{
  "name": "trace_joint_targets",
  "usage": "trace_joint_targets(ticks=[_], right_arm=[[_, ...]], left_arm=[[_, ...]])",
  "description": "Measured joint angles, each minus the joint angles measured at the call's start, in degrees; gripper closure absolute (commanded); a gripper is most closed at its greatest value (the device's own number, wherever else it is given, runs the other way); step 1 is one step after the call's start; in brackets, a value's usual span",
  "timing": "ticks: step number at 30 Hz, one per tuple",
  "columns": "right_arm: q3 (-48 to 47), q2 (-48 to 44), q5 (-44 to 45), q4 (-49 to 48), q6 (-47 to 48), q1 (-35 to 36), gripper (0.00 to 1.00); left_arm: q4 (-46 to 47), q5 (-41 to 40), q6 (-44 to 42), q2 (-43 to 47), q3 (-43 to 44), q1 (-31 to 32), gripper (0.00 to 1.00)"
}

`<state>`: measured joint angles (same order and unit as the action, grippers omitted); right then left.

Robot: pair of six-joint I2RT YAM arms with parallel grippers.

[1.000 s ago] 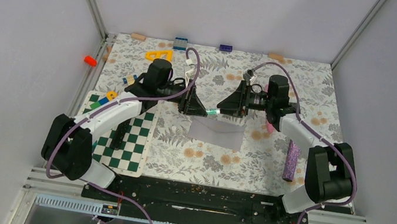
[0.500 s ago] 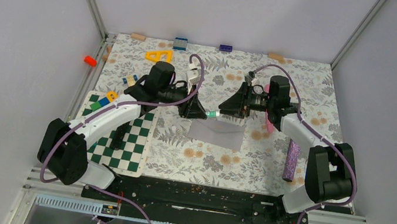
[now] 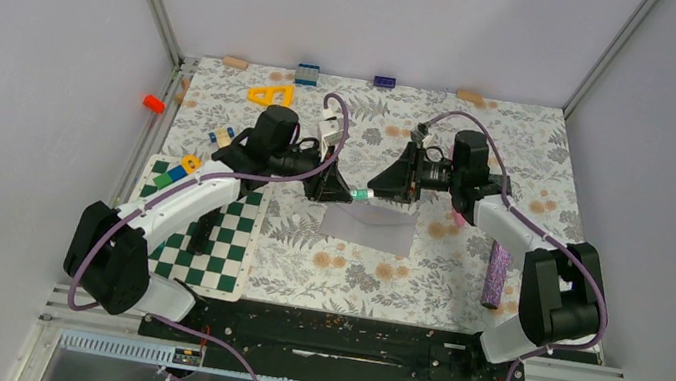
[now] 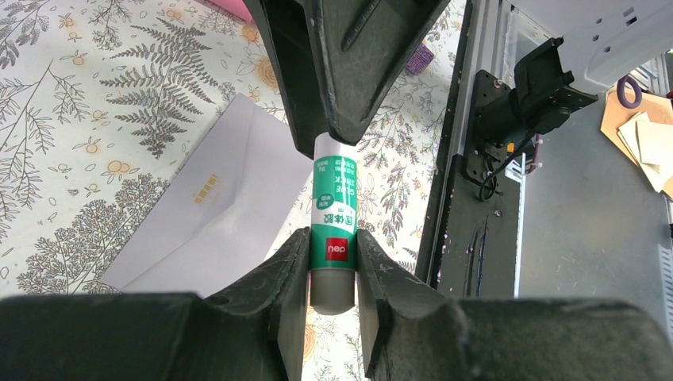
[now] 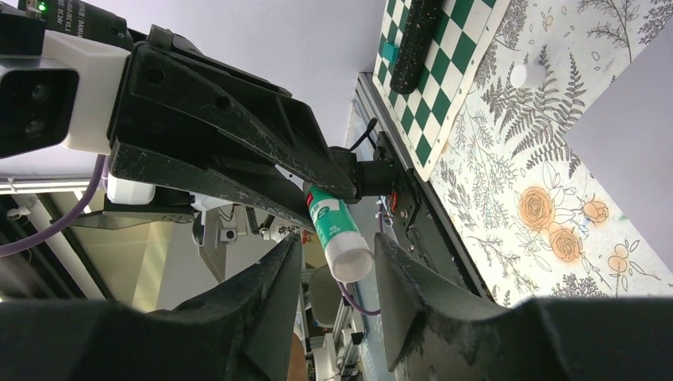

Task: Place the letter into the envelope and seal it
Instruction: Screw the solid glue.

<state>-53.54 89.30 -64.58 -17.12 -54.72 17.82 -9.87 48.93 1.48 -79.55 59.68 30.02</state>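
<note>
Envelope (image 4: 198, 214) partly hidden behind glue stick (image 4: 334, 214); stick's far end hidden inside right gripper (image 4: 333, 141).

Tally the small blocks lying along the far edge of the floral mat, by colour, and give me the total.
Tan blocks: 2
Blue block: 1
Purple-blue block: 1
Total: 4

The right gripper (image 3: 372, 192) now sits closer to the frame's centre, its fingertips straddling the white end of the glue stick (image 3: 361, 194). The left arm's elbow is slightly further toward the lower left, and the arm's purple cable (image 3: 342, 120) loops further right.
</note>
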Motion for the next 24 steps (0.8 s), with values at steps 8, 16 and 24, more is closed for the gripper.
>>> trace_joint_targets(ticks=[8,16,24], right_arm=[[0.17,0.0,-0.17,0.2,0.9,0.28,0.6],[1.97,0.0,-1.95,-0.7,0.46,0.28,0.61],[2.8,0.0,-2.67,-2.86,-0.59,0.28,0.68]], left_arm=[[0.0,-0.04,0.02,0.0,0.0,0.0,0.89],[0.0,-0.13,0.0,0.0,0.0,0.0,0.9],[0.0,-0.13,0.0,0.0,0.0,0.0,0.9]])
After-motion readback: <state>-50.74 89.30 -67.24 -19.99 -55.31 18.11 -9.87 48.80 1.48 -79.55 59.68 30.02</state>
